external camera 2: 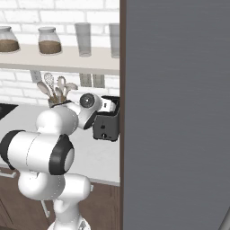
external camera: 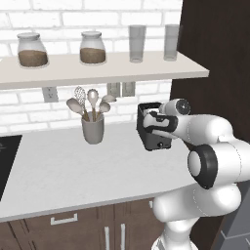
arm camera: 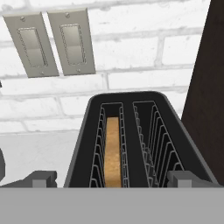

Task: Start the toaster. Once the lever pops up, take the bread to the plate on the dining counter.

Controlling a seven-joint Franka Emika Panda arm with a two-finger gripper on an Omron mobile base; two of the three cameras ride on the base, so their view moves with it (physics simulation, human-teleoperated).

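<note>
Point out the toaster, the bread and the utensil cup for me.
toaster (external camera: 155,139): left base view, its dark front face below the arm.
bread (arm camera: 113,151): hand view, the slice's golden top edge in the left slot.
utensil cup (external camera: 93,129): left base view, its grey side wall.

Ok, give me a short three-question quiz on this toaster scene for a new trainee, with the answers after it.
1. True or false: the bread sits in the left-hand slot of the toaster, as the hand view shows it.
2. What stands on the worktop left of the toaster in the left base view? A) a kettle B) a grey utensil cup C) a blue bowl
3. Fill in: in the hand view, the gripper has one fingertip on each ____ of the toaster.

Key: 1 true; 2 B; 3 side.
</note>
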